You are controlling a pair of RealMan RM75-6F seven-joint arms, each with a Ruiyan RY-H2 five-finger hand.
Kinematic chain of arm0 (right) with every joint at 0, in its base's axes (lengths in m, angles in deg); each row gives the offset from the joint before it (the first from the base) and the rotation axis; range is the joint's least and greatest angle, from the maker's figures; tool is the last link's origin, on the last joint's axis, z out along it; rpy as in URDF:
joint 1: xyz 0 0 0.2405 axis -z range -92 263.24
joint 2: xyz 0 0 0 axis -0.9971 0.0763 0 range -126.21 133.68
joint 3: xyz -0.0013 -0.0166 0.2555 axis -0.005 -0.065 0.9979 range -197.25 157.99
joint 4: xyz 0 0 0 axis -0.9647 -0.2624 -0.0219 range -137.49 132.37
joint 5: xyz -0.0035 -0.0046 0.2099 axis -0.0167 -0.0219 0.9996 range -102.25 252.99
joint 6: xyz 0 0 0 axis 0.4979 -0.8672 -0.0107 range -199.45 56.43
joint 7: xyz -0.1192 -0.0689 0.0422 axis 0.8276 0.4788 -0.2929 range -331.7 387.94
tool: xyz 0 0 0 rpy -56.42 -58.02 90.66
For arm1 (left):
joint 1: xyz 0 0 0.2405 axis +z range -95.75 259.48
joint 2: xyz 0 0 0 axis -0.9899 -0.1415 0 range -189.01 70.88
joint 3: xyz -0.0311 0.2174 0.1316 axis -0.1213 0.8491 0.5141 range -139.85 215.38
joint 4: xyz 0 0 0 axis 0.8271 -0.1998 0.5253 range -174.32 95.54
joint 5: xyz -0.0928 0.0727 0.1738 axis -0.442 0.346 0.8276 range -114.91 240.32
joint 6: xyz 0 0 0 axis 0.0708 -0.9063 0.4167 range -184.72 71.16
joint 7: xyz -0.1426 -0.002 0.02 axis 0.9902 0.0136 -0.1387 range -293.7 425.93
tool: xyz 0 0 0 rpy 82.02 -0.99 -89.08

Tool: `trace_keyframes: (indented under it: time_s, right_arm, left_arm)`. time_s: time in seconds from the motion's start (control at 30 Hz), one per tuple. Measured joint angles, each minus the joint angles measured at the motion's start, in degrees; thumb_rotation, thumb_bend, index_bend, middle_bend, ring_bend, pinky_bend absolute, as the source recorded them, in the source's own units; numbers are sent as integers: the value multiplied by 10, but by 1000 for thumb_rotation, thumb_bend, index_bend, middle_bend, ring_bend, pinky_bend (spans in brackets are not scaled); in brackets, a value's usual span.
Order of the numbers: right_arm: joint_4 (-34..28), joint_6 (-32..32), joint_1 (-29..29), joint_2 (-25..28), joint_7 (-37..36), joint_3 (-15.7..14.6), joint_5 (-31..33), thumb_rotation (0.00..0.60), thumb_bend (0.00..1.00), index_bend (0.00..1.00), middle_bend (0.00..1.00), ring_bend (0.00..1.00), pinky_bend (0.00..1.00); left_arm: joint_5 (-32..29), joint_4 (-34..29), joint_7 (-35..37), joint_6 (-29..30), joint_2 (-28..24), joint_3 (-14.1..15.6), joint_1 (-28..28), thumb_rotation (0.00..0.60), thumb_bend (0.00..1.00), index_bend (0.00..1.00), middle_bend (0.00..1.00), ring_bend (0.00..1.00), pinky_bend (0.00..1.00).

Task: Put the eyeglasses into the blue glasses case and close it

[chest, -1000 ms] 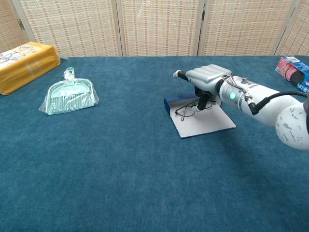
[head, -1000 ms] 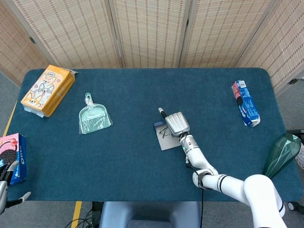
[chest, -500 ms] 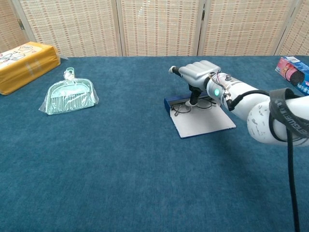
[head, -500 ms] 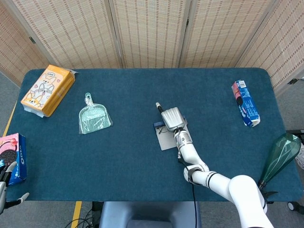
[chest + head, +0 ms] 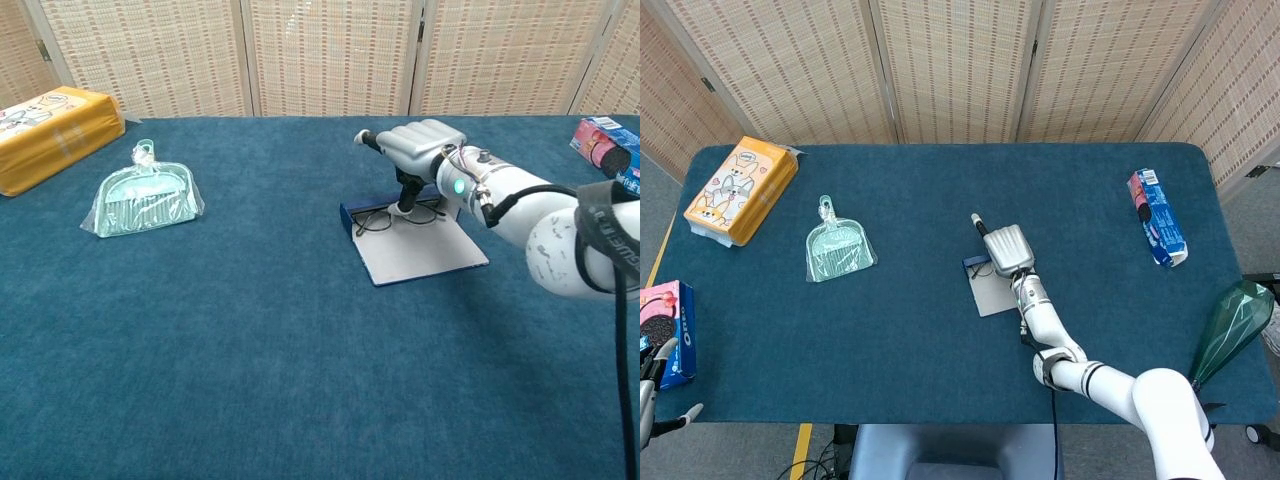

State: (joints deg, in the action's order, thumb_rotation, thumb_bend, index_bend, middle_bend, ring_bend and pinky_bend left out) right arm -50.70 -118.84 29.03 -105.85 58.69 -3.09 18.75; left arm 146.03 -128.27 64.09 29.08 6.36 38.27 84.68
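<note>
My right hand is over the glasses, fingers reaching down; grip unclear. Glasses sit at the back of the open case. Thin, light, bendable frame; I'd pinch the bridge gently.

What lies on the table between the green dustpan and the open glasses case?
Only bare blue cloth separates the dustpan from the glasses case, clearest in the chest view.

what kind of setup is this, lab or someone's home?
Most likely a lab or staged test area. A table covered in blue cloth, woven folding screens as a backdrop, and unrelated props scattered about: a bagged dustpan, cookie box and tissue pack.
</note>
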Motion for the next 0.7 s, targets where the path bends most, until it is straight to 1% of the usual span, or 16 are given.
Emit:
trace_keyframes:
  time_s: [0.17,0.33,0.47,0.57,0.6,0.7]
  right_arm:
    - [-79,-28,29,44,-6,-13,-19,600,263,4,1000,1000,846]
    - [-176,-63,66,97,-26,-36,-53,600,263,93,1000,1000,846]
    - [-251,-105,110,149,-50,-66,-95,600,259,167,1000,1000,846]
    - [-270,-135,139,168,-75,-88,-127,600,197,239,1000,1000,846]
    - [-271,-141,146,171,-82,-95,-135,600,173,265,1000,1000,846]
    - [-261,-152,161,174,-97,-111,-155,600,148,307,1000,1000,846]
  left_arm:
    - [4,-4,-2,2,-1,-2,-3,600,164,85,149,106,282]
    - [8,-9,-3,1,-2,-3,-7,600,164,85,150,106,282]
    - [11,-8,-2,2,1,-6,-10,600,164,85,149,106,282]
    - [13,-8,-4,-1,1,-7,-15,600,164,85,150,106,282]
    - [14,-9,-4,-1,2,-7,-16,600,163,85,150,106,282]
    - [16,-11,-7,-4,2,-8,-20,600,164,85,149,106,282]
